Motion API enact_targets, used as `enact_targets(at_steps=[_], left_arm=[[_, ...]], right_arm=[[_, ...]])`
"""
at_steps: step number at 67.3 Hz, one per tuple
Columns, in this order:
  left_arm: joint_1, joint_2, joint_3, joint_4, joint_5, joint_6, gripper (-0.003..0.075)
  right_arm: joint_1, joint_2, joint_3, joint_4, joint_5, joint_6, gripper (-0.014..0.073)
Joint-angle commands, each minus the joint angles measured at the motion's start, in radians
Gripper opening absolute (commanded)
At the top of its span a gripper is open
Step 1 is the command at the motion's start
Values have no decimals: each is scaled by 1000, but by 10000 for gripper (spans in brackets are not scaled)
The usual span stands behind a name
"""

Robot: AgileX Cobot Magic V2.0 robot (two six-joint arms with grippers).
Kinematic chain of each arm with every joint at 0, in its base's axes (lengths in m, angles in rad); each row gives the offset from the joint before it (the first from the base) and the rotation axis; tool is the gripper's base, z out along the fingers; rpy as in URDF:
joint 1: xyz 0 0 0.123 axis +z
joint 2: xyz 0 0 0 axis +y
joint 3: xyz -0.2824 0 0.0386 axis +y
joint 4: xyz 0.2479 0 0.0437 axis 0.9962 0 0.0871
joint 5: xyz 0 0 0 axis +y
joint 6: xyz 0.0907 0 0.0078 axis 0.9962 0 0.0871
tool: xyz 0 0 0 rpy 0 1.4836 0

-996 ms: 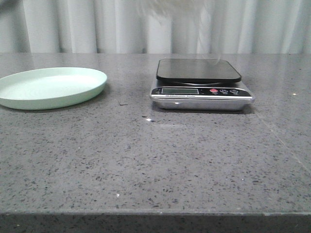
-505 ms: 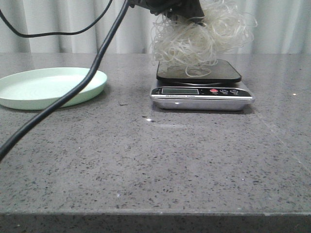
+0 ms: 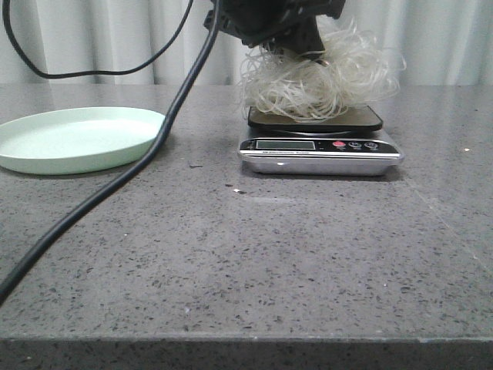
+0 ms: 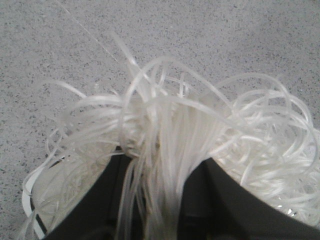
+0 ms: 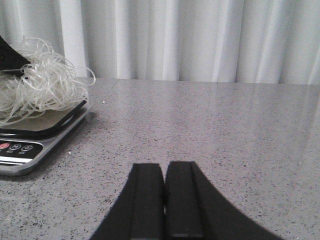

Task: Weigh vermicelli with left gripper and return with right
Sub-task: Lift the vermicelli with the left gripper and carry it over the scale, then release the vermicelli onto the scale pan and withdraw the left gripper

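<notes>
Vermicelli (image 3: 320, 81): pinched in my left gripper (image 4: 160, 200), resting on scale (image 3: 320, 146) beneath; release, weighing, return pending. Right gripper (image 5: 164, 200) closed, empty.

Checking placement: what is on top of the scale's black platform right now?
The vermicelli rests on the scale, the left gripper shut on its strands. The nest hides most of the platform, so anything beneath it can't be seen.

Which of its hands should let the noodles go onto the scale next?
The left hand: it is already clamped on the vermicelli over the scale. The right hand is shut, apart from them.
</notes>
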Motion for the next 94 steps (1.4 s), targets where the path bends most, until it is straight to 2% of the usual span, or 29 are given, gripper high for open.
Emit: enact_targets(at_steps=[1, 8, 9, 13, 21, 38, 55, 61, 69, 79, 86, 94], left_arm=[[-6, -62, -39, -29, -46, 0, 191], [-4, -62, -39, -29, -34, 0, 290], [-4, -62, -39, -29, -32, 0, 326], [-4, -64, -39, -29, -27, 0, 393], [-4, -75, -39, -29, -25, 0, 469], [11, -164, -39, -20, 29, 0, 486], [83, -310, -39, 24, 138, 0, 482], [121, -366, -39, 26, 175, 0, 462], [187, -439, -34, 77, 251, -12, 382], [267, -538, 37, 301, 350, -149, 283], [308, -622, 136, 416, 349, -191, 222], [349, -725, 266, 447, 290, -203, 146]], right_arm=[[-6, -17, -8, 0, -73, 1, 150], [-6, -17, -8, 0, -73, 1, 150], [-6, -17, -8, 0, -73, 1, 150], [-6, -17, -8, 0, -73, 1, 150], [-6, -17, -8, 0, -73, 1, 150], [-6, -17, -8, 11, -73, 1, 150], [-6, -17, -8, 11, -73, 1, 150], [-6, -17, -8, 11, -73, 1, 150], [-6, -17, -8, 11, -73, 1, 150], [-6, -17, -8, 11, -73, 1, 150], [-6, -17, -8, 11, -73, 1, 150], [-6, -17, -8, 11, -73, 1, 150]])
